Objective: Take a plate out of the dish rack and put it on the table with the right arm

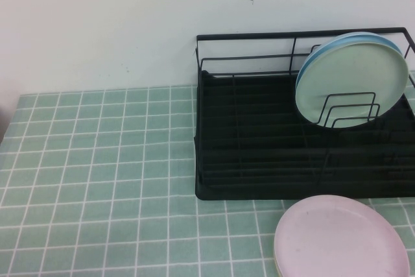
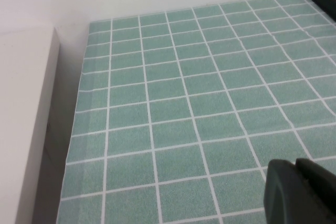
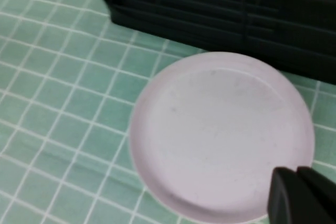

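The pale pink plate [image 1: 342,238] lies flat on the green tiled table [image 1: 97,160], just in front of the black wire dish rack [image 1: 214,189]. In the right wrist view the plate [image 3: 220,135] fills the middle, with the rack [image 3: 210,19] beyond it. My right gripper [image 3: 296,171] hangs above the plate's near edge, fingers together and empty. My left gripper [image 2: 295,165] is shut and empty over bare tiles far to the left. Neither arm shows in the high view.
A mint-green plate [image 1: 353,76] stands upright in the rack's right end, with a light-blue plate [image 1: 391,42] behind it. A white wall runs behind the table. A white ledge [image 2: 23,119] borders the table's left edge.
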